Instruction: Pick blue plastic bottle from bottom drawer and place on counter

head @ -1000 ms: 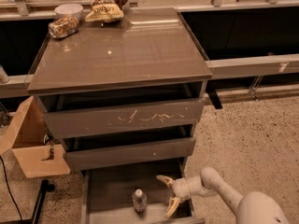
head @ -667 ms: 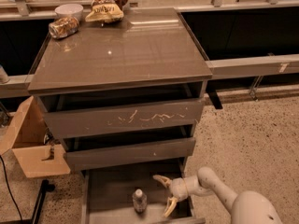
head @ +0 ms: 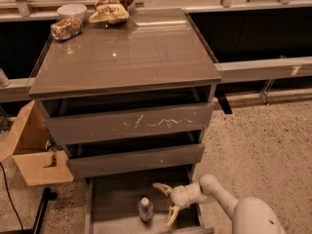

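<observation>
The blue plastic bottle (head: 145, 209) stands upright on the floor of the bottom drawer (head: 114, 199), which is pulled out at the foot of the cabinet. It is small and clear with a white cap. My gripper (head: 165, 203) is inside the drawer just right of the bottle, low over the floor, with its two pale curved fingers (head: 162, 188) spread wide and pointing left toward the bottle. It holds nothing. The counter (head: 131, 52) is the glossy grey-brown cabinet top above.
At the counter's back left lie a crushed can (head: 66, 28), a white bowl (head: 71, 10) and a chip bag (head: 111, 6). The two upper drawers are slightly open; the upper front has white scratches (head: 156, 123). An open cardboard box (head: 34, 150) sits left of the cabinet.
My gripper has shifted left toward the bottle, still open. The bottle has not moved.
</observation>
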Robot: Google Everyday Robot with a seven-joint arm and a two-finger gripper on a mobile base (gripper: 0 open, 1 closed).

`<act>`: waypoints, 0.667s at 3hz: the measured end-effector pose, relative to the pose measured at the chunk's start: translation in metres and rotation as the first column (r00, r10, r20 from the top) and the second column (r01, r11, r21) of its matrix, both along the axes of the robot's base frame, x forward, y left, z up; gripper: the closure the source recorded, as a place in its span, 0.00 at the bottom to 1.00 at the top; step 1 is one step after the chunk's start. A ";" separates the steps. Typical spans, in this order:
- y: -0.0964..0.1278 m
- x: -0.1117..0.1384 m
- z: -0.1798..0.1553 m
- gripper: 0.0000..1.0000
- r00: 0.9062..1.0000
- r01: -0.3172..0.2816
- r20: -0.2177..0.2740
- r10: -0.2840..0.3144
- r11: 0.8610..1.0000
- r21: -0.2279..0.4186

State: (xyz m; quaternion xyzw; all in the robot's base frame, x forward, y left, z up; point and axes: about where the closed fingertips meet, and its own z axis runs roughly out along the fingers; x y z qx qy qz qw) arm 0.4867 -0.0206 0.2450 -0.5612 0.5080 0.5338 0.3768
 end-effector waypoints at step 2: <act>0.016 -0.006 0.001 0.00 0.998 0.044 0.036 -0.042 0.997 -0.057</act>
